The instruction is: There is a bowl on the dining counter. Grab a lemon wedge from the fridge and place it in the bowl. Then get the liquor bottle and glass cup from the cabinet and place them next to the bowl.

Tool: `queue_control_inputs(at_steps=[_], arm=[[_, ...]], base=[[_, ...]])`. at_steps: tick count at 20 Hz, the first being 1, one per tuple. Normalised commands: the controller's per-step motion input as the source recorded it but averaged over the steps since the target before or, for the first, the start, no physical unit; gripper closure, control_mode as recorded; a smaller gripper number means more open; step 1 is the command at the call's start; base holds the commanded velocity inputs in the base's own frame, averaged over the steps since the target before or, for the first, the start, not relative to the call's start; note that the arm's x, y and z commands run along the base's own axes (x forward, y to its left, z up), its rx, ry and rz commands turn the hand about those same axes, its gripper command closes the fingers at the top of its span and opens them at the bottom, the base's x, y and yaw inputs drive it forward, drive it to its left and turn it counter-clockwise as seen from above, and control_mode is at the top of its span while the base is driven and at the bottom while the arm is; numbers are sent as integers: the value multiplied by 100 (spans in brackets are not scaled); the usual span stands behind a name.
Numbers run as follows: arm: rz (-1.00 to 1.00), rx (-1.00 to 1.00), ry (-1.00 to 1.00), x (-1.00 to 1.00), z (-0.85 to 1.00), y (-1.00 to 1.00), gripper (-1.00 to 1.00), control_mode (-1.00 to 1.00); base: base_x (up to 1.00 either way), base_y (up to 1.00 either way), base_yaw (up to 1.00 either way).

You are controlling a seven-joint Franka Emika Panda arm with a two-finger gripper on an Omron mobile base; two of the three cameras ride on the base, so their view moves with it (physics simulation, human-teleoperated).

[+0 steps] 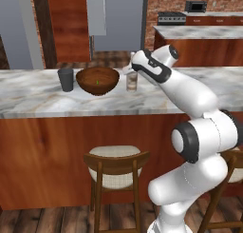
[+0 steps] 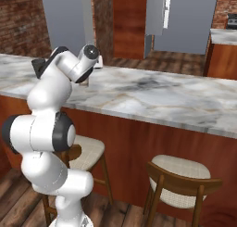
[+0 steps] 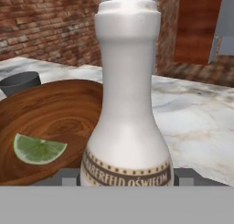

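Observation:
On the dining counter (image 1: 47, 101) stands the brown bowl (image 1: 90, 84) with the lemon wedge (image 1: 97, 81) lying inside. The dark glass cup (image 1: 66, 80) stands just left of the bowl. Right of the bowl the pale liquor bottle (image 1: 131, 81) stands upright on the marble. My gripper (image 1: 129, 71) reaches it from the right, and its fingers press the bottle's sides. In the hand view the liquor bottle (image 3: 128, 104) rises between the fingers of the gripper (image 3: 126, 177), with the bowl (image 3: 55, 113), the lemon wedge (image 3: 39, 150) and the glass cup (image 3: 18, 82) to its left.
Wooden stools (image 1: 116, 168) (image 2: 183, 179) stand under the counter's front edge. Bare marble of the dining counter (image 2: 152, 94) stretches to the right of the bottle. Grey fridge doors (image 1: 121, 18) and a second counter (image 1: 199, 32) with a stove (image 1: 171, 17) lie beyond.

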Motion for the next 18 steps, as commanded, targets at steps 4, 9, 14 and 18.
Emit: queue_control_inputs(at_steps=[4,9,14,18], arm=[[0,0,0,11,-17,0,100,-100],[0,0,0,2,-17,0,100,-100],[0,0,0,1,-14,0,100,-100],[0,0,-1,9,-3,7,100,-100]], base=[[0,0,0],[0,0,0],[0,0,0],[0,0,0]])
